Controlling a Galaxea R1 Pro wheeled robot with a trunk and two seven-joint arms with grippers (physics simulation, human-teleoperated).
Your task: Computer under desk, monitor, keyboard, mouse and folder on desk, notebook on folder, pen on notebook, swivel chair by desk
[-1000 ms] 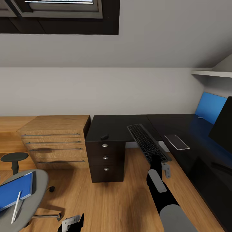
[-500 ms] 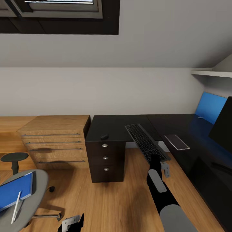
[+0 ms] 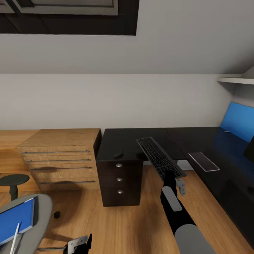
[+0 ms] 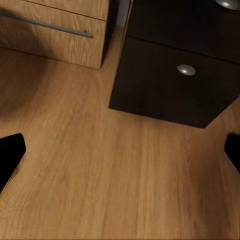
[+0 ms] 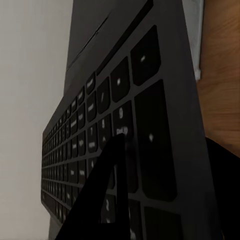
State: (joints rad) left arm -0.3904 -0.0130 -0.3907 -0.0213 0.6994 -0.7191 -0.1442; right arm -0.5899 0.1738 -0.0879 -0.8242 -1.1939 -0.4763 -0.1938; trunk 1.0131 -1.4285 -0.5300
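Right gripper point(image 3: 170, 173) clamped on one short end of keyboard point(image 3: 158, 157), held in air over desk point(image 3: 120, 139) edge. Slim, stiff, light; end grip may sag. Left gripper point(image 4: 120, 150) fingers apart, empty.

Pale grey walls point(image 3: 141, 95) are sloping up to a dark-framed skylight point(image 3: 70, 16) at far left. Light wood planks point(image 3: 141, 225) are covering the floor. A light wooden dresser point(image 3: 60, 158) is standing against the back wall at left, a white shelf point(image 3: 234, 80) hanging far right.
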